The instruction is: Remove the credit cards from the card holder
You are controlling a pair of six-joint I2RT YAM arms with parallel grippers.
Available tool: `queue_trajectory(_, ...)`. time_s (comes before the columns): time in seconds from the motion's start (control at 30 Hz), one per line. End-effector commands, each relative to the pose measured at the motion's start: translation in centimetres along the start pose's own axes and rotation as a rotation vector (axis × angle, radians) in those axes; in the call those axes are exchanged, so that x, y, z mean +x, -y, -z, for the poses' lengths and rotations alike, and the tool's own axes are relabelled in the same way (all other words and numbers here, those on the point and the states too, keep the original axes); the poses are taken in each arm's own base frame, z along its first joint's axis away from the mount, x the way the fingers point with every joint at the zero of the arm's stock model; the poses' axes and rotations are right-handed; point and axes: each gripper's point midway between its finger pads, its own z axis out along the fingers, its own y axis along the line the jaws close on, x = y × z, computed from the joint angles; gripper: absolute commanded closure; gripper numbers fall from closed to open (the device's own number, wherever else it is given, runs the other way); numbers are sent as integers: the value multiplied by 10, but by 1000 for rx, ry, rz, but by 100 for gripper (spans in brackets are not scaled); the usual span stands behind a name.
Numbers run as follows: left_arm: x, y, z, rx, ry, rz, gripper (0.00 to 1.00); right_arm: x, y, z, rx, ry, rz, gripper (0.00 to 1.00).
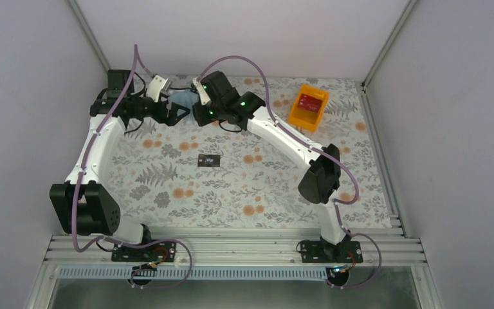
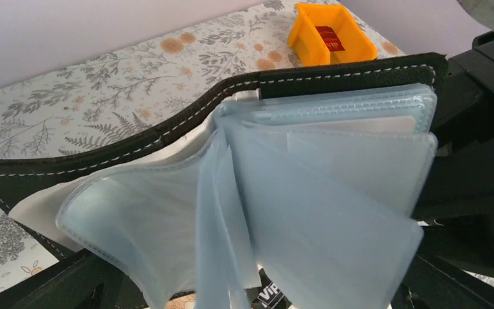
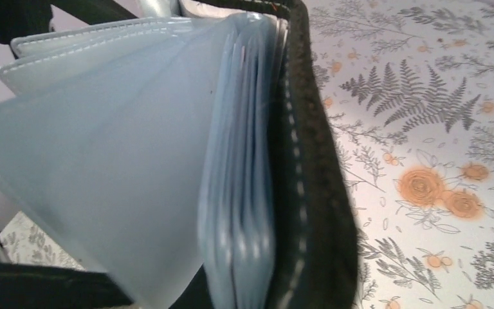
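Right fingers (image 2: pixel 473 96) clamp the card holder (image 2: pixel 334 74) by its cover so its sleeves (image 2: pixel 334 212) fan out. Left fingers (image 2: pixel 71 283) stand wide apart beside those sleeves, likely ready to reach in.

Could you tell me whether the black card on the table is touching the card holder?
Apart. The top view shows bare table between the black card and the card holder.

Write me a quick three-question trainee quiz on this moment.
1. True or false: a red card lies in the orange bin.
2. Which card lies loose on the table? A teal-green, B black with white marks, C pale pink.
3. Fill in: the ____ gripper is clamped on the card holder.
Key: 1 true; 2 B, the black card; 3 right, the right gripper.
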Motion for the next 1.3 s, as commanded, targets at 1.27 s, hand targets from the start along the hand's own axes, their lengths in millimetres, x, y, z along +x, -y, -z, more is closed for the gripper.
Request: queue_trajectory(1.27, -32, 104, 87, 539, 309, -154, 34, -30, -23, 47, -204, 108, 140, 96)
